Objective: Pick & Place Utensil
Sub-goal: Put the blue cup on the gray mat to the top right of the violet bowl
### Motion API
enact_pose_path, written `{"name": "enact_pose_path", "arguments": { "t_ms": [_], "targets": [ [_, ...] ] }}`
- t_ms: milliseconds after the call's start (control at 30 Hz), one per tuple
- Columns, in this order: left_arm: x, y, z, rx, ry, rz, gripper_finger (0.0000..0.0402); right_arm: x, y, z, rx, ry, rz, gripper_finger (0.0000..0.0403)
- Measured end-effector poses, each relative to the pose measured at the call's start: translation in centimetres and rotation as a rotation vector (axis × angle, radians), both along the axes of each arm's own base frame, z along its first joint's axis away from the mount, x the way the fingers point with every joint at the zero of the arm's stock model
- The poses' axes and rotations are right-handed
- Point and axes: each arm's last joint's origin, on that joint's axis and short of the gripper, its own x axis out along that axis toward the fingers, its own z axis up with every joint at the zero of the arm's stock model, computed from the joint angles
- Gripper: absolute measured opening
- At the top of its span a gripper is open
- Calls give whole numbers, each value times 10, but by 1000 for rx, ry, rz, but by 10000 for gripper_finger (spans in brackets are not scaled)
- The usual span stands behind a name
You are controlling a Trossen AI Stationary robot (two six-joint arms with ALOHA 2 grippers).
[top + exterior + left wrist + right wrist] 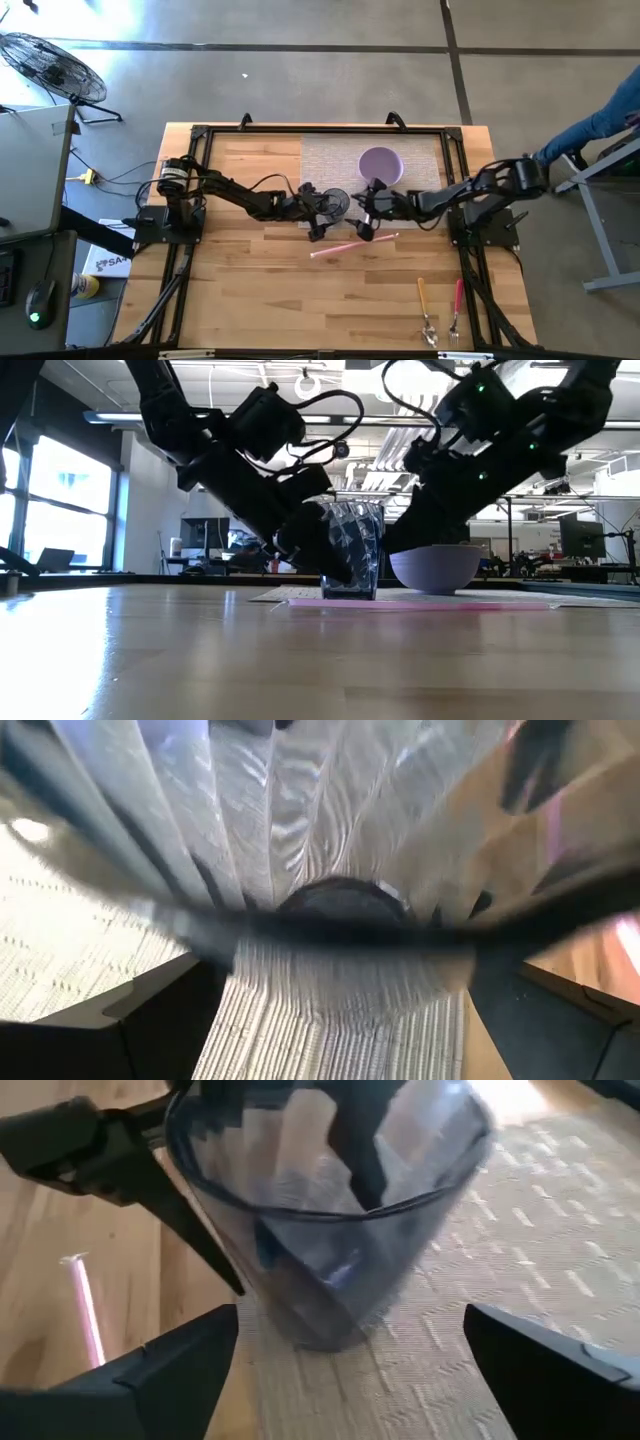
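Pink utensil [352, 244] lies bare on the counter [250, 290] mid-width, not yet picked; your left end effector [326, 205] sits open around the clear cup [336, 203], your right end effector [366, 206] gapes empty just beside it

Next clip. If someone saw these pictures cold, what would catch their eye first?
Probably the two dark arms meeting mid-table over a clear ribbed cup at the woven mat's edge, the left gripper open around it and the right gripper open just beside it. Next, the lilac bowl on the mat behind, and the pink straw lying on bare wood in front of the cup.
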Motion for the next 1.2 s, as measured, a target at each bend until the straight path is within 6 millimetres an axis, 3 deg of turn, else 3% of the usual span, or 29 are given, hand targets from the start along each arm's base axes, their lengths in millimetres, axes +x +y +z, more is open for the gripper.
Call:
{"name": "enact_pose_path", "arguments": {
  "t_ms": [333, 600, 933, 1200],
  "targets": [
    [-12, 0, 14, -3, 83, 2, 397, 20, -2, -16, -68, -145, 107, 390],
    [-21, 0, 16, 4, 172, 11, 397, 20, -3, -16, -95, -149, 91, 390],
    [-21, 5, 24, 74, 127, 126, 397, 21, -10, -18, -6, -177, 60, 399],
    [-19, 3, 25, 49, 85, 120, 397, 50, -10, -22, -65, -206, 85, 400]
  ]
}}
